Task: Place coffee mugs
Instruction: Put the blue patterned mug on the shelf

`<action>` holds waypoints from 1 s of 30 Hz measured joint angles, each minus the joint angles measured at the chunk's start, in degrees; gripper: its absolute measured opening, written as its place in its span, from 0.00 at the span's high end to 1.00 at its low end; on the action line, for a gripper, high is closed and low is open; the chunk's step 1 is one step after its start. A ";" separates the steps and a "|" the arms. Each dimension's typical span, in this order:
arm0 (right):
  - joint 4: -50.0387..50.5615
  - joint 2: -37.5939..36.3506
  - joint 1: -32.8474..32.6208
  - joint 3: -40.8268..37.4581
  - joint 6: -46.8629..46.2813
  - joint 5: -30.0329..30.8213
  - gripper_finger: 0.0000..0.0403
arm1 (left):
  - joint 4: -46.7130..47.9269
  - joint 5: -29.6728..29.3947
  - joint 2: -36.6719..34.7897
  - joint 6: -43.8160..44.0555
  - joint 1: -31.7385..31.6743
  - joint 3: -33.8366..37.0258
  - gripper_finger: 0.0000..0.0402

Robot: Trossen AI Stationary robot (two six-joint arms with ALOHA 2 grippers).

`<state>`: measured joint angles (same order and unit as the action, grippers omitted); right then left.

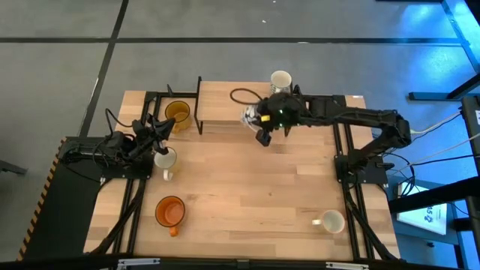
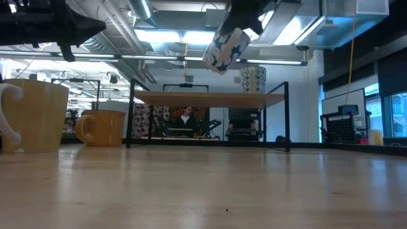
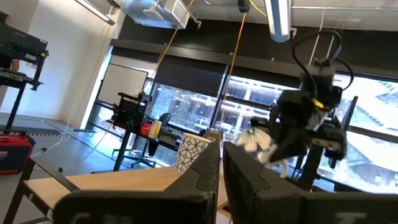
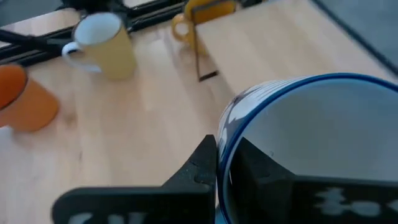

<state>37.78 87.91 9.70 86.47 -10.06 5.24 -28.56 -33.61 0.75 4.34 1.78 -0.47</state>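
Observation:
My right gripper (image 1: 259, 126) is above the table's far middle, in front of the wooden rack (image 1: 225, 101), shut on a white mug with a blue rim and blue pattern (image 2: 226, 48). My left gripper (image 1: 160, 131) hovers shut near the left edge, beside a cream mug (image 1: 165, 159) standing on its base. An amber mug (image 1: 178, 112) stands left of the rack. A patterned white mug (image 1: 281, 79) stands on the rack's top. An orange mug (image 1: 170, 211) and another white mug (image 1: 330, 221) stand near the front. My right gripper holds the blue-rimmed mug by its rim (image 4: 222, 155), with one finger (image 4: 202, 165) outside the wall and the other finger (image 4: 255, 168) inside the mug. The mug is lifted clear of the table and hangs tilted in the low view.
The rack's black frame legs (image 2: 130, 114) stand on the far half of the table. Black arm mounts (image 1: 360, 165) run along both sides. The open wooden tabletop (image 1: 247, 187) lies between the mugs at the front. A person (image 2: 186, 117) shows in the room beyond.

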 joint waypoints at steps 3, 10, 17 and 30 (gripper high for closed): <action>-0.11 1.60 1.73 3.46 2.34 0.35 0.97 | 0.34 0.00 0.01 0.00 0.00 0.00 0.96; 0.15 5.48 5.98 11.93 6.26 1.41 0.97 | 0.90 0.00 0.01 0.00 0.00 0.00 0.96; 6.85 11.90 11.04 21.96 4.06 5.52 0.98 | 1.07 -0.02 0.00 0.00 0.02 0.00 0.96; 16.00 20.22 17.62 28.40 4.34 2.12 0.98 | 1.14 -0.42 0.00 -0.02 0.00 0.00 0.96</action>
<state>53.78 108.13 27.33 114.87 -5.72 7.37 -27.42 -34.02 0.75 4.32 1.78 -0.47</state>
